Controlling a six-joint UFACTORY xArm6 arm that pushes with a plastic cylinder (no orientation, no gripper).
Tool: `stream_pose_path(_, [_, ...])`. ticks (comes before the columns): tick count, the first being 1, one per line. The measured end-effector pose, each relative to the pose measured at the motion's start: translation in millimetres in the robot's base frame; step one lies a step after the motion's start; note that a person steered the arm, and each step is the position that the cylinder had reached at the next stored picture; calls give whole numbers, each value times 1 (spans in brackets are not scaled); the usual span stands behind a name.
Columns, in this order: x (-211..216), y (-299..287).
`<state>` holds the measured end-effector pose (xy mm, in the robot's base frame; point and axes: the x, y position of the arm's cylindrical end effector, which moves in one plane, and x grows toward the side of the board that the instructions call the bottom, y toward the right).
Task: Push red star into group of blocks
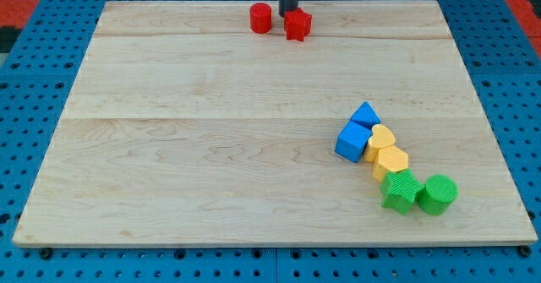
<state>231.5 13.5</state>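
The red star (297, 24) lies near the view's top edge of the wooden board (211, 148), just right of a red cylinder (260, 19). My tip (289, 13) touches the star's upper left side, between the two red blocks. The group of blocks sits at the lower right: a blue block (365, 114), a blue cube (352, 141), a yellow block (381, 138), a yellow hexagon block (391, 161), a green star (400, 190) and a green cylinder (438, 193), all touching in a chain.
The board rests on a blue perforated table (34, 106). The board's top edge runs just behind the red blocks.
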Motion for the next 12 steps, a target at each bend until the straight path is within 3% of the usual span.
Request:
stream_pose_path(2, [75,-35])
stream_pose_path(4, [28,-79])
stream_pose_path(5, [34,-149])
stream_pose_path(6, [24,-156])
stream_pose_path(8, [17,-82])
stream_pose_path(9, [12,-122])
stream_pose_path(10, [-9,-119])
stream_pose_path(12, [-16,-36])
